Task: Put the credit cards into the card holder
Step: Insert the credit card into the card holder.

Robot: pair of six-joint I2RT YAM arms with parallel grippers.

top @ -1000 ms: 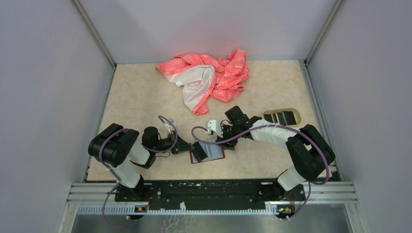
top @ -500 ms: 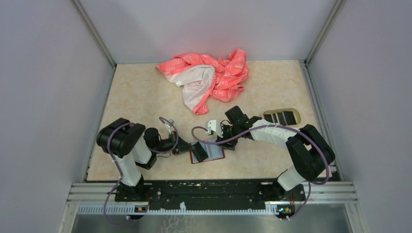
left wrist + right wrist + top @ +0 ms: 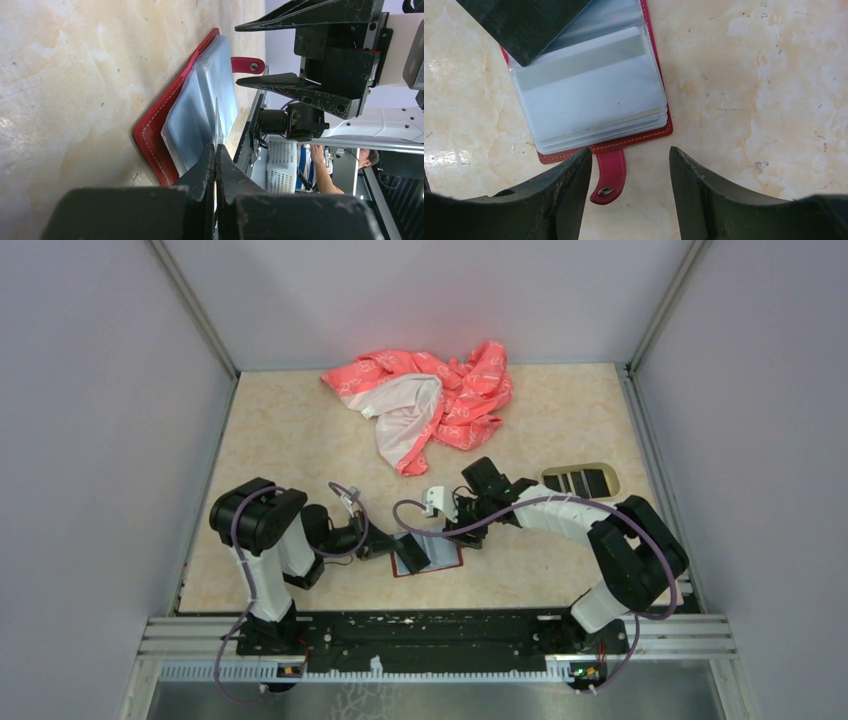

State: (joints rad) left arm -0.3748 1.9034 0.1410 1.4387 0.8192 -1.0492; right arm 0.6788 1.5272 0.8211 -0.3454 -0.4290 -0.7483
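The card holder (image 3: 440, 553) lies open on the table, red with grey-blue pockets (image 3: 589, 95), its snap strap (image 3: 609, 175) pointing toward my right gripper. My left gripper (image 3: 216, 147) is shut on a black credit card (image 3: 409, 555), held edge-on (image 3: 218, 122) at the holder's left side, over the pockets. In the right wrist view the card (image 3: 524, 20) covers the holder's top left corner. My right gripper (image 3: 630, 165) hangs open just above the strap, touching nothing. More credit cards (image 3: 577, 481) lie in the beige tray.
The oval beige tray (image 3: 608, 471) sits to the right of the holder, behind the right arm. A crumpled pink-and-white cloth (image 3: 425, 400) lies at the back middle. Grey walls close in the table on three sides.
The left arm's elbow has swung right and upward, and the held card has barely moved. The right arm has stayed put.
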